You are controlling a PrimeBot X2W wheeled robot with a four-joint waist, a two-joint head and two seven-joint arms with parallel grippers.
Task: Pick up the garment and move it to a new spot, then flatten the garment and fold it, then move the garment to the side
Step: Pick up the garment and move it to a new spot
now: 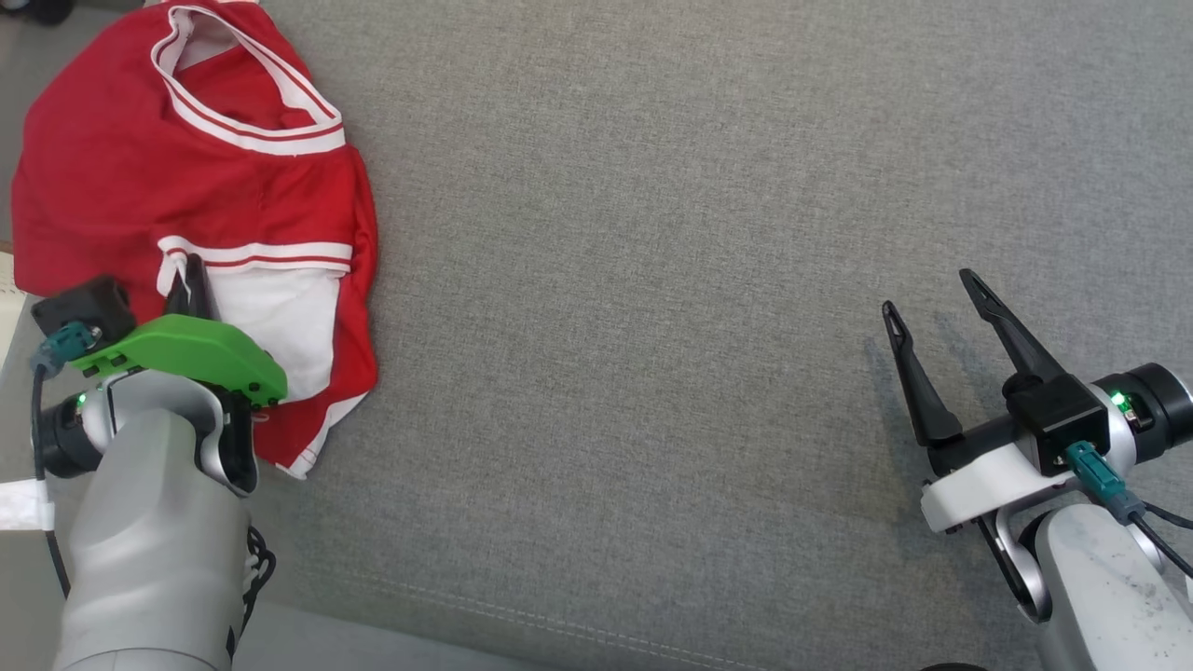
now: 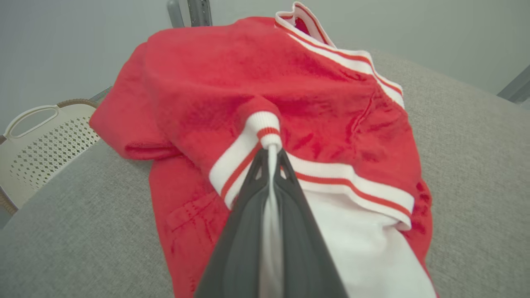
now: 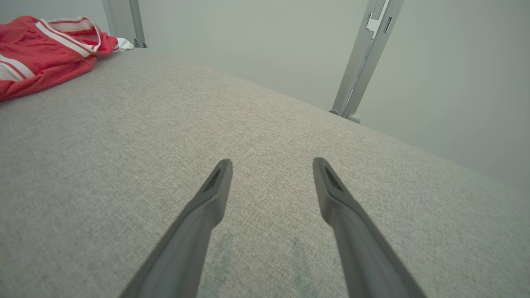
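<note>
Pinching the garment (image 1: 102,168) by its striped band (image 2: 263,124), left end effector (image 2: 271,152) has a firm edge to lift from; right end effector (image 1: 928,291) hangs spread, well apart.

Head view: garment (image 1: 121,158) cut by top edge; its near-left corner hidden under the green plate (image 1: 182,354). Left gripper (image 1: 191,280): fingers (image 1: 194,291) mostly covered by that plate (one dark tip shows). Left wrist view: fingers (image 2: 244,231) cover the garment's (image 2: 248,74) near middle; basket (image 2: 41,145) cut by left edge. Right wrist view: garment (image 3: 37,62) runs off left edge.
</note>
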